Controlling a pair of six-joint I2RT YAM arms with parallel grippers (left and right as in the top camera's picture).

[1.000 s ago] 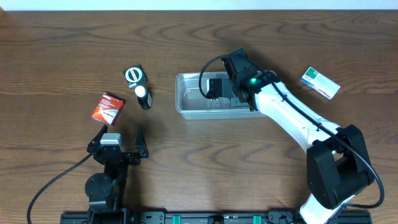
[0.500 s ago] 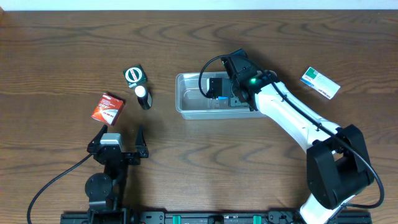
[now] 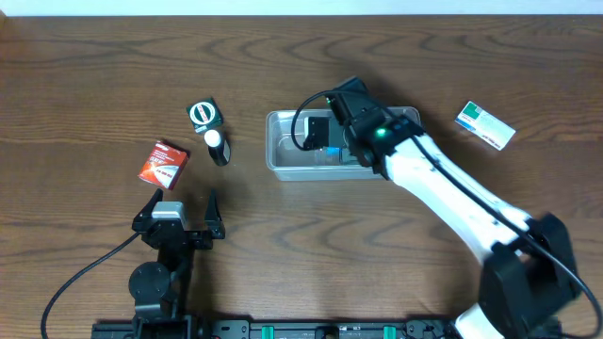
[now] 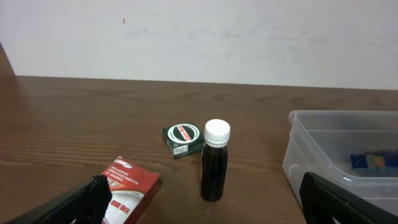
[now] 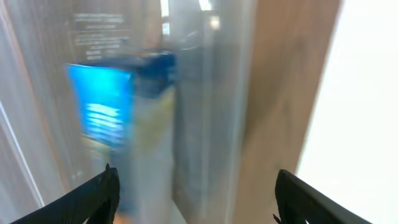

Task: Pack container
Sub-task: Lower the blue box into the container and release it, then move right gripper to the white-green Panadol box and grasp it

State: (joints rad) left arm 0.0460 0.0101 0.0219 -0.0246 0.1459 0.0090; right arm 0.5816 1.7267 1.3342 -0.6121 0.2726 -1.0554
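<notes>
The clear plastic container (image 3: 283, 168) sits mid-table, and its corner also shows in the left wrist view (image 4: 311, 149). A blue box (image 3: 333, 152) lies inside it, blurred in the right wrist view (image 5: 109, 106). My right gripper (image 3: 320, 134) hovers over the container's middle, open, with nothing between its fingers (image 5: 196, 199). My left gripper (image 3: 179, 212) rests open near the front edge (image 4: 202, 208), apart from everything.
Left of the container stand a black bottle with a white cap (image 3: 218, 147) (image 4: 214, 165), a green box (image 3: 203, 114) (image 4: 183, 140) and a red box (image 3: 163, 162) (image 4: 127, 193). A blue-and-white box (image 3: 485, 126) lies at the far right.
My right gripper has opened and let go of the blue box, which now lies in the container. The right arm has shifted slightly left and up. The left arm is still.
</notes>
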